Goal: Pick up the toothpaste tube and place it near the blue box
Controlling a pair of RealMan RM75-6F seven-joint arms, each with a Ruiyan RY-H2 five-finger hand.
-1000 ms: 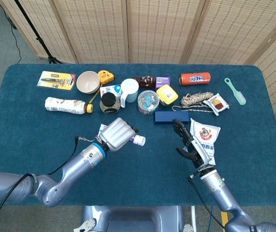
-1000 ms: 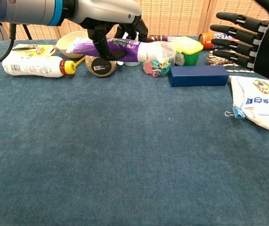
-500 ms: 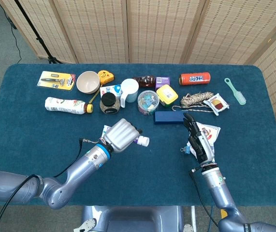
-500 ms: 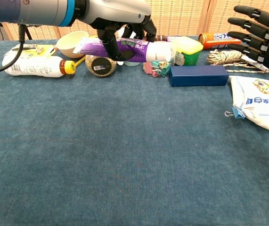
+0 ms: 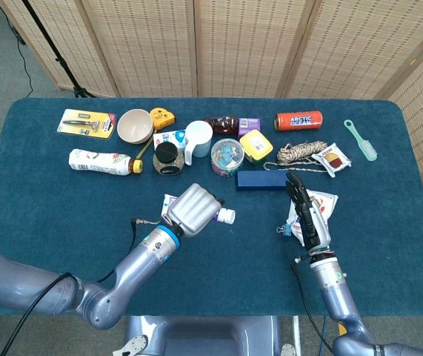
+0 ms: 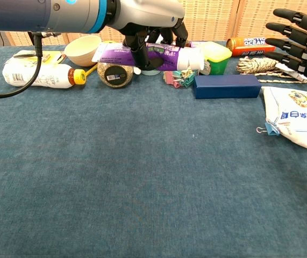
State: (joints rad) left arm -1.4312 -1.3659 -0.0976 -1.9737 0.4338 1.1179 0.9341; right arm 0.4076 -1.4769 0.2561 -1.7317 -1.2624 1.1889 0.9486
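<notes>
My left hand (image 5: pixel 195 208) (image 6: pixel 152 21) grips the purple and white toothpaste tube (image 6: pixel 158 55), held level above the table with its white cap (image 5: pixel 227 216) pointing right. The blue box (image 5: pixel 263 180) (image 6: pixel 226 86) lies flat to the right of the tube, a short gap away. My right hand (image 5: pixel 304 212) (image 6: pixel 298 38) hovers open at the right, fingers spread, holding nothing, over a white sugar bag (image 5: pixel 316 205) (image 6: pixel 298 117).
A row of items lines the back of the table: a white bottle (image 5: pixel 101 161), bowl (image 5: pixel 135 125), dark jar (image 5: pixel 166 158), white mug (image 5: pixel 197 138), clip tub (image 5: pixel 227 157), yellow-lidded box (image 5: pixel 256 145), orange can (image 5: pixel 298 120), rope coil (image 5: pixel 300 154), green brush (image 5: pixel 361 139).
My left hand has carried the toothpaste tube to the right, toward the blue box. My right hand shifted and straightened over the sugar bag.
</notes>
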